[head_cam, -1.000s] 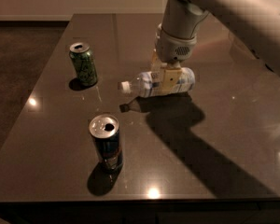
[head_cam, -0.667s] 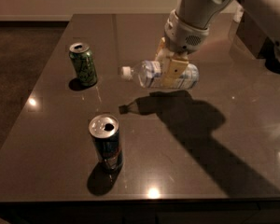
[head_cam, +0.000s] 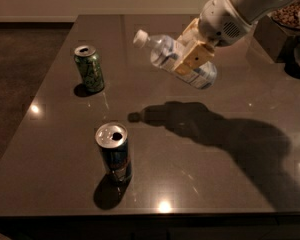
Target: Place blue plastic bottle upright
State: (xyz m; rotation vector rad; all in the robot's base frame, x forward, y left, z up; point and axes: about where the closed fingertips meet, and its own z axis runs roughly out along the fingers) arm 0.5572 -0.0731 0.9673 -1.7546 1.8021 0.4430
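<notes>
The blue plastic bottle (head_cam: 162,52) is a clear bottle with a white cap and a pale label. It hangs in the air above the dark table (head_cam: 200,179), tilted, cap pointing up and to the left. My gripper (head_cam: 190,59) is shut on its middle, with tan fingers (head_cam: 194,58) across the label. The white arm reaches in from the upper right. The bottle's shadow lies on the table below it.
A green can (head_cam: 89,68) stands upright at the left. A dark blue can (head_cam: 114,153) with an open top stands near the front. Dark objects and a bowl (head_cam: 292,14) sit at the far right edge.
The bottle lay on the table in the gripper a second ago. It has been lifted clear of the surface and tilted, cap end rising to the upper left.
</notes>
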